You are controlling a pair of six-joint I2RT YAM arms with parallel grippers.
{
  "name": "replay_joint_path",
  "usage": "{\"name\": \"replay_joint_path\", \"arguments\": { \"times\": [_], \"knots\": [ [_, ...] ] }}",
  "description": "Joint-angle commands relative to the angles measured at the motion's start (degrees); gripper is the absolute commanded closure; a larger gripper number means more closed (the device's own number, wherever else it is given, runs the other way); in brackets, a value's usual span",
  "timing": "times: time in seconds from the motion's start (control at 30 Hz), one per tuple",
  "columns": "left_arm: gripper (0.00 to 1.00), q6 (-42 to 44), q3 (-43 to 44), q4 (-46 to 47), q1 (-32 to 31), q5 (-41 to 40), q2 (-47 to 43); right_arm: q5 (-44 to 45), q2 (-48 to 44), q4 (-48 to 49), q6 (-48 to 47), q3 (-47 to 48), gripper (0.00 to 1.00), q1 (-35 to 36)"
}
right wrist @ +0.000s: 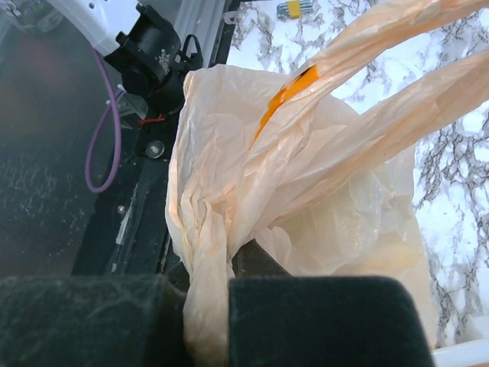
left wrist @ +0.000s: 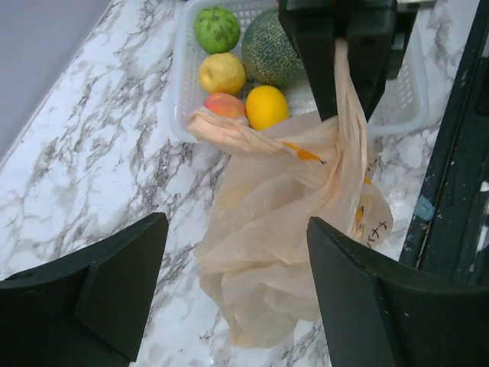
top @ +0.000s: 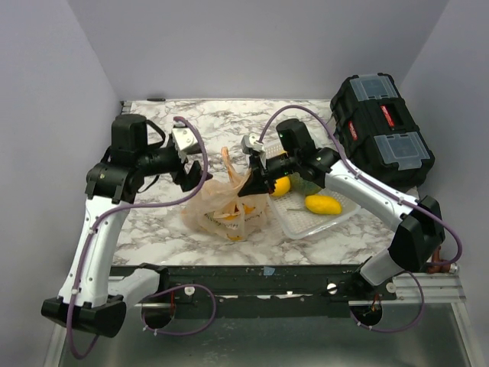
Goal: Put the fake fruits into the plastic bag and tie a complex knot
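On a white, grey-veined marble table point(top: 153, 222), beside a black plastic toolbox point(top: 382, 126) with clear lid compartments, two robot arms meet over a thin, crinkly pale-orange plastic bag point(top: 225, 210). The bag slumps on the marble near the front edge, just left of a white lattice basket point(top: 321, 222). The right gripper point(top: 248, 187) has its fingers pressed together on one twisted handle strip of the bag (the strip runs down between the two black pads in the right wrist view). The left gripper point(left wrist: 235, 225) hovers over the bag with fingers spread wide, holding nothing. In the basket lie a green ribbed melon point(left wrist: 267, 50), a yellow mango point(top: 323, 204), a bumpy green fruit point(left wrist: 218, 29), a lemon point(left wrist: 222, 73), an orange point(left wrist: 267, 105) and a peach point(left wrist: 225, 105).
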Motion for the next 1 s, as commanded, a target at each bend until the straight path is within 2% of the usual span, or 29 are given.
{"name": "replay_joint_path", "arguments": {
  "times": [0.0, 0.1, 0.2, 0.33, 0.53, 0.6, 0.67, 0.83, 0.93, 0.97],
  "knots": [
    [0.23, -8.35, 6.1, 2.07, 1.84, 7.9, 7.41, -1.71, -1.56, -3.4, -7.07, 0.56, 0.99, 0.34],
    [0.22, -15.98, 7.29, 6.01, 1.99, 10.82, 11.38, -1.35, -2.12, -4.97, -10.89, 0.27, 0.99, 0.39],
    [0.22, -23.58, 7.67, 8.34, 2.12, 17.64, 14.94, -0.18, -2.31, -5.53, -13.17, 0.19, 0.99, 0.64],
    [0.2, -32.83, 4.41, 14.61, 2.12, 22.53, 16.96, -0.23, -2.18, -6.93, -14.93, 0.52, 0.99, 0.75],
    [0.25, -35.2, 2.51, 19.0, 2.19, 23.12, 17.72, -0.97, -2.35, -7.41, -15.46, 0.05, 0.99, 0.75],
    [0.33, -34.72, 3.02, 18.5, 2.21, 23.62, 18.43, -0.68, -2.4, -7.36, -15.36, -0.05, 0.99, 0.77],
    [0.47, -31.82, 4.12, 15.88, 2.19, 24.53, 18.76, -0.33, -2.53, -7.39, -15.32, -0.12, 0.99, 0.71],
    [0.74, -27.43, 5.28, 12.12, 2.28, 25.47, 17.21, 0.21, -2.84, -7.19, -14.62, -0.84, 0.99, 0.69],
    [0.96, -24.63, 6.81, 8.49, 2.58, 25.48, 16.51, 1.18, -3.01, -5.63, -12.53, -1.67, 0.99, 0.58],
    [1.0, -24.44, 6.92, 8.35, 2.9, 25.06, 15.94, 1.34, -3.08, -5.34, -12.09, -1.85, 0.99, 0.46]
  ]
}}
